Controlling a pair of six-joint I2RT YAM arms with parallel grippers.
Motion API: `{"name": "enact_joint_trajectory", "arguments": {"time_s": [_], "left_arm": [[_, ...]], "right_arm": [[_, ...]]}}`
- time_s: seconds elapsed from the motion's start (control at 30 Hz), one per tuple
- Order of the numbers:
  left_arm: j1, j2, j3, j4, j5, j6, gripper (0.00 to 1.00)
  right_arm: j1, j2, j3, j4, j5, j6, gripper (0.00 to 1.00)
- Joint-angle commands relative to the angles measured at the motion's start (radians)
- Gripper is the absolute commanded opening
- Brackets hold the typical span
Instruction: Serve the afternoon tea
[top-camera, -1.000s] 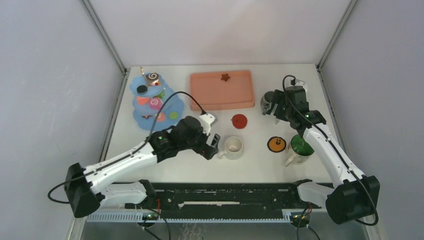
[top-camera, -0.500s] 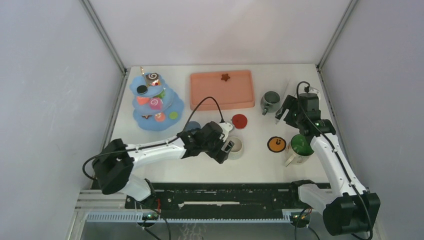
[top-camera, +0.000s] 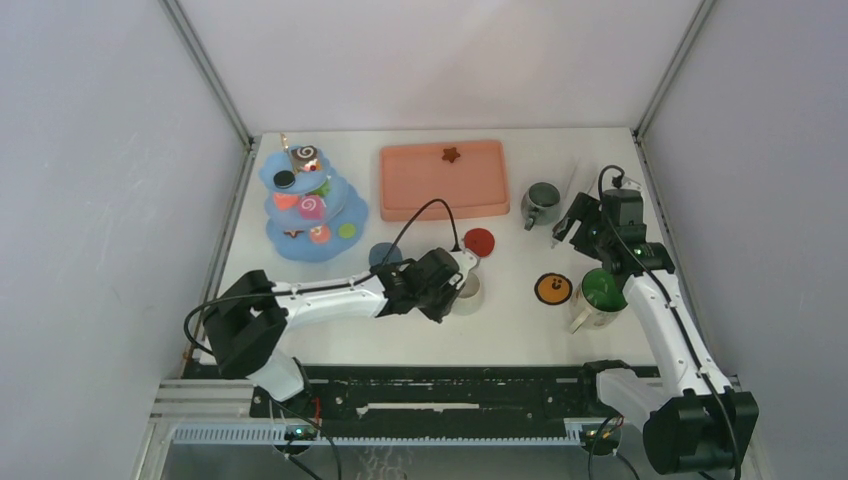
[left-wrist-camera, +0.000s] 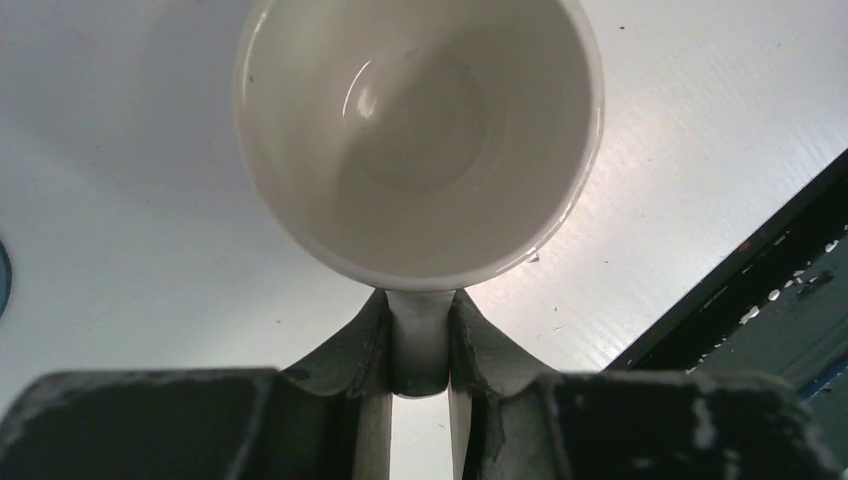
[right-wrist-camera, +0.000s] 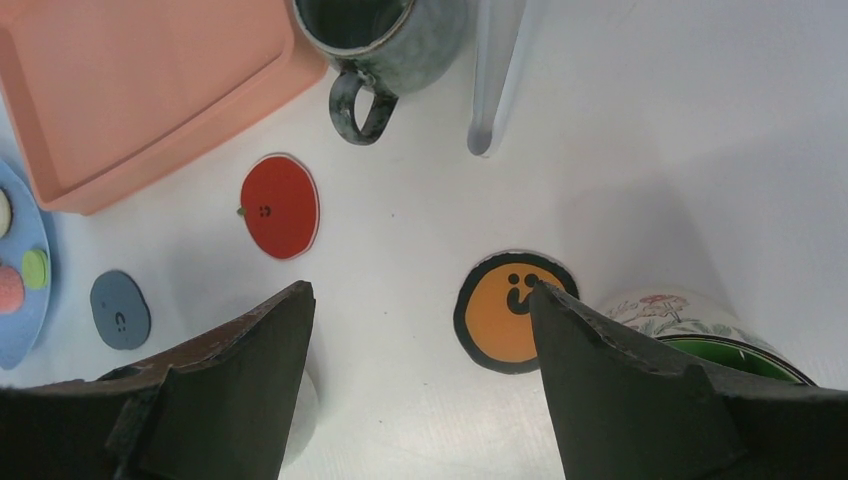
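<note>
left gripper clenched on cream mug handle | mug lay straight ahead, upright (handle running back between the jaws) | right gripper hung open, well apart

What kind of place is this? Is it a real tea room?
Probably a robot test cell, not a tea room: plain grey panel walls enclose a white table, two arms are bolted at its edge, and a blue tiered dessert tower holds toy pastries.
</note>
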Motion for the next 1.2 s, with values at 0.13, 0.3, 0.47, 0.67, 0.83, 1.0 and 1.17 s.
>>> {"name": "enact_joint_trajectory", "arguments": {"time_s": [0.13, 0.3, 0.47, 0.67, 0.83, 1.0, 1.17], "left_arm": [[0.003, -0.098, 0.09, -0.076, -0.135, -0.028, 0.0], [0.027, -0.201, 0.1, -0.157, -0.289, -0.066, 0.0], [0.138, -0.272, 0.091, -0.243, -0.391, -0.153, 0.0], [0.244, -0.291, 0.063, -0.25, -0.463, -0.22, 0.0], [0.322, -0.236, 0.062, -0.226, -0.477, -0.261, 0.0], [0.367, -0.204, 0.038, -0.161, -0.439, -0.264, 0.0], [0.396, -0.163, 0.01, -0.1, -0.424, -0.28, 0.0]], "right_arm": [[-0.002, -0.011, -0.005, 0.063, -0.044, -0.002, 0.85], [0.002, -0.01, -0.004, 0.071, -0.056, 0.0, 0.85], [0.016, 0.003, -0.006, 0.073, -0.053, 0.002, 0.84], [0.061, 0.012, -0.019, 0.083, -0.032, 0.007, 0.84], [0.078, 0.018, -0.019, 0.086, -0.027, 0.011, 0.84], [0.087, 0.022, -0.021, 0.085, -0.026, 0.012, 0.84], [0.153, 0.023, -0.024, 0.095, -0.01, 0.011, 0.83]]}}
